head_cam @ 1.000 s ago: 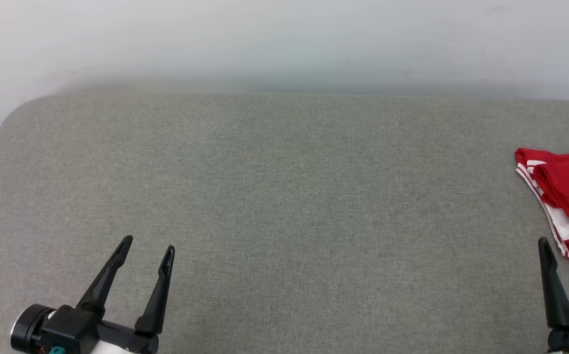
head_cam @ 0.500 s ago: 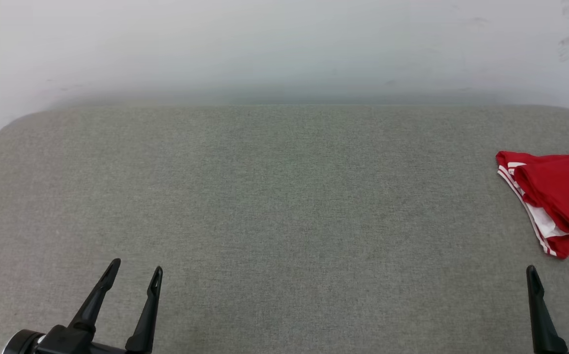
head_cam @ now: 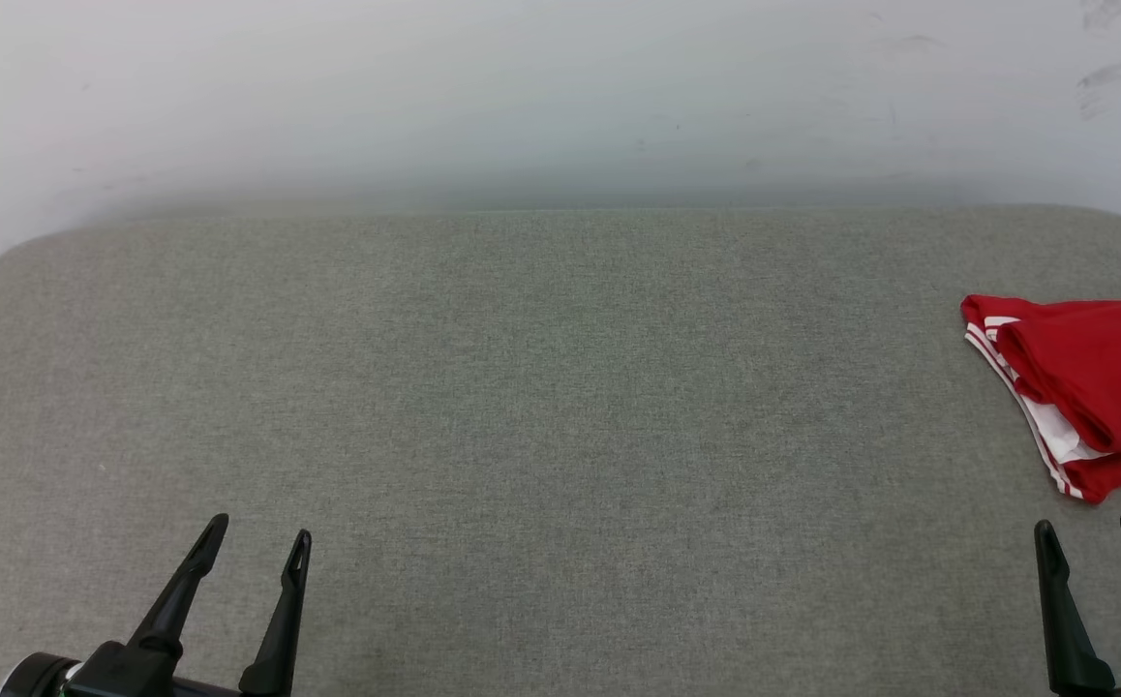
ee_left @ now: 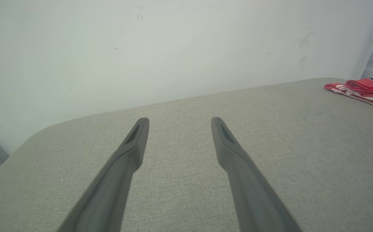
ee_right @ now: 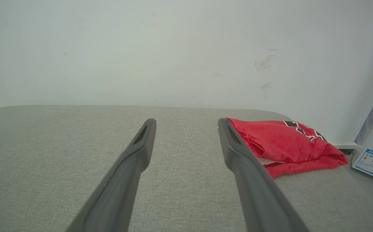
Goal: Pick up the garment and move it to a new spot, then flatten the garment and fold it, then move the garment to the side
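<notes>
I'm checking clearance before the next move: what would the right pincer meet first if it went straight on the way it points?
Hard to say; the near corner of the garment lies just ahead of the open right pincer, but the pincer's exact height above the grey surface is unclear, so what it would meet first can't be told.

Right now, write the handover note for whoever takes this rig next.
Grippers: left gripper open and empty over the grey surface; right gripper open and empty, just short of the garment, not touching it.
Things: the garment lies folded at the surface's right edge.
Done: folding and moving aside, by the look of it.
Left: probably nothing; check the fold.
</notes>
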You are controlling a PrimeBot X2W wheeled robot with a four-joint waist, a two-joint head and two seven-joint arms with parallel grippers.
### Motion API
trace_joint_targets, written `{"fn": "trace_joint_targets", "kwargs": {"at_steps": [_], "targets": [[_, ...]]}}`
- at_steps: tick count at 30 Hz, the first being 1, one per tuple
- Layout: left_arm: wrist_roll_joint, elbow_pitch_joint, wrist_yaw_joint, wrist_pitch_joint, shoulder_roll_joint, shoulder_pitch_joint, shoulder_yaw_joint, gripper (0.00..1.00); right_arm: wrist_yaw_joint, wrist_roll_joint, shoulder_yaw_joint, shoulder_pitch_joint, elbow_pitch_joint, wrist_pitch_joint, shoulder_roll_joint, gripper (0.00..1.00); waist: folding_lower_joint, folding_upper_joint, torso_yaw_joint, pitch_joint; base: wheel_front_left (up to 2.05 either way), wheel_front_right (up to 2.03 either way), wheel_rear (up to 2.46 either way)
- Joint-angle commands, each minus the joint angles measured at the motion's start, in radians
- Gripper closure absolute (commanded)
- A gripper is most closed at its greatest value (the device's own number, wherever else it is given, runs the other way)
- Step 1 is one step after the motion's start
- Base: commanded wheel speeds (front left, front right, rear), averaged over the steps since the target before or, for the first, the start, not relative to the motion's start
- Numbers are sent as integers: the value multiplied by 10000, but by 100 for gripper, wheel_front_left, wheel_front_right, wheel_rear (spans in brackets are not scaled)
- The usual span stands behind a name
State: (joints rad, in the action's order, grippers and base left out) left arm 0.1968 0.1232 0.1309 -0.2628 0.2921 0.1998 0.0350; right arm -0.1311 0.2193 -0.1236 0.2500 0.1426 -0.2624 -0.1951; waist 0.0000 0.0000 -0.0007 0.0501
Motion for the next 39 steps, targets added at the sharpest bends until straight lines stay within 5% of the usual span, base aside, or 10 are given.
{"fn": "trace_joint_targets", "kwargs": {"at_steps": [1,14,15,20,39], "targets": [[10,-37,-5,-20,29,-35,40,0,10,87,34,-176,-41,-25,-89,0,0,0,11,9,0,0,0],[-190,-252,-5,-20,43,-20,-16,0,10,160,140,-341,-255,-25,-220,0,0,0,36,52,0,0,0],[-185,-271,0,0,25,-8,-22,100,0,103,126,-239,-256,0,-182,100,0,0,36,53,0,0,0],[-50,-675,-4,61,-244,2,56,100,-4,210,242,-193,-634,61,-7,100,0,0,36,54,0,0,0],[3682,-1417,-10,756,-572,-772,-60,100,-2,3798,448,-1039,-1408,777,165,100,0,0,32,-26,0,0,0]]}}
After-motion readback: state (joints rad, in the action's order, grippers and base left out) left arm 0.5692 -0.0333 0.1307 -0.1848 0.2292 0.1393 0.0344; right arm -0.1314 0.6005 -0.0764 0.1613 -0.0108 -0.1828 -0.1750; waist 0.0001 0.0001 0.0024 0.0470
